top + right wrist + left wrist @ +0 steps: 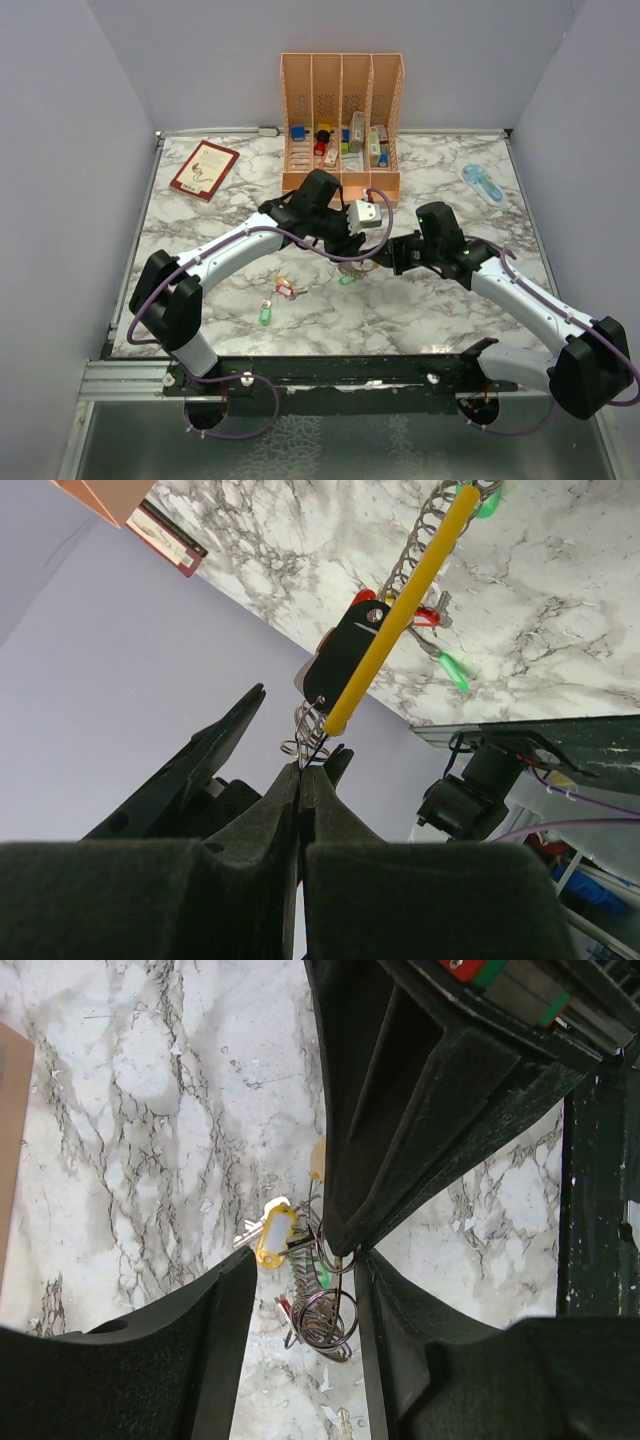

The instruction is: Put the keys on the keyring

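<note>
Top external; left arm (pixel 240 245) bent inward; right end effector (pixel 381 264) pinching keyring (pixel 360 270)

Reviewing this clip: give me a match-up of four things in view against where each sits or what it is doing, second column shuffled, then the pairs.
Column 1
1. red book
2. peach organizer
3. blue object
4. right gripper

Column 2
A. back right of the table
B. shut on the keyring
C. back left of the table
D. back middle of the table

Pairs: 1-C; 2-D; 3-A; 4-B
</note>
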`<act>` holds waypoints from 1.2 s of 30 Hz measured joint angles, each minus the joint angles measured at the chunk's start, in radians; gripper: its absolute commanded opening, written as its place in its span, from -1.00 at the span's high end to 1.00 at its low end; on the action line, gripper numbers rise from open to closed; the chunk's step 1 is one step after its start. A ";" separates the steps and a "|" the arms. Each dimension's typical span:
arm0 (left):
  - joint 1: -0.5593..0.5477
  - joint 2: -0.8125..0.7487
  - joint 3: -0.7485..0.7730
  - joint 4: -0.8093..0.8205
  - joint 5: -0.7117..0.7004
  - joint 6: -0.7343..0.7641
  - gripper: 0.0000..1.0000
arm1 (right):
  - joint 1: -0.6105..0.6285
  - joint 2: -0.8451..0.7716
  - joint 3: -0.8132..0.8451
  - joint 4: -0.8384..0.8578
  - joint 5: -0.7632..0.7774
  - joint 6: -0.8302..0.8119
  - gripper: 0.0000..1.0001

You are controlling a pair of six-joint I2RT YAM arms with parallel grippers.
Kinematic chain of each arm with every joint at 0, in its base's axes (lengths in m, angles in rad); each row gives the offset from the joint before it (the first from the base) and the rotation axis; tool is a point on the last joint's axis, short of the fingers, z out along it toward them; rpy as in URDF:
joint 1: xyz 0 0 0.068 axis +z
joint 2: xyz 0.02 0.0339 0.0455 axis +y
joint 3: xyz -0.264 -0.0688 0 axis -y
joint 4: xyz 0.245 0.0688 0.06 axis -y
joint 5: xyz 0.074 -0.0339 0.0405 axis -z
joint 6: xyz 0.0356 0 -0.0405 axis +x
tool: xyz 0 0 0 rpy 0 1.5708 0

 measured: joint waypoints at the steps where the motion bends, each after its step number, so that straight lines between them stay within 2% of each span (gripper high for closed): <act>1: 0.000 0.000 0.001 0.000 0.001 0.001 0.14 | -0.002 0.000 0.000 0.002 0.000 0.000 0.98; 2: 0.000 0.000 0.001 0.000 0.002 0.003 0.17 | -0.003 0.000 -0.001 0.003 -0.002 0.000 0.98; 6: -0.002 0.004 0.001 -0.005 0.017 0.005 0.53 | -0.005 0.000 -0.004 0.007 -0.002 0.001 0.98; 17: -0.013 0.008 0.002 -0.023 0.035 0.029 1.00 | -0.009 0.000 -0.013 0.013 -0.002 0.011 0.98; 31: -0.017 0.010 0.035 -0.071 0.036 0.091 1.00 | -0.009 -0.032 -0.030 0.025 -0.002 0.019 0.98; 36: -0.023 0.011 0.062 -0.097 0.040 0.131 1.00 | -0.009 -0.067 -0.038 0.025 0.010 0.025 0.86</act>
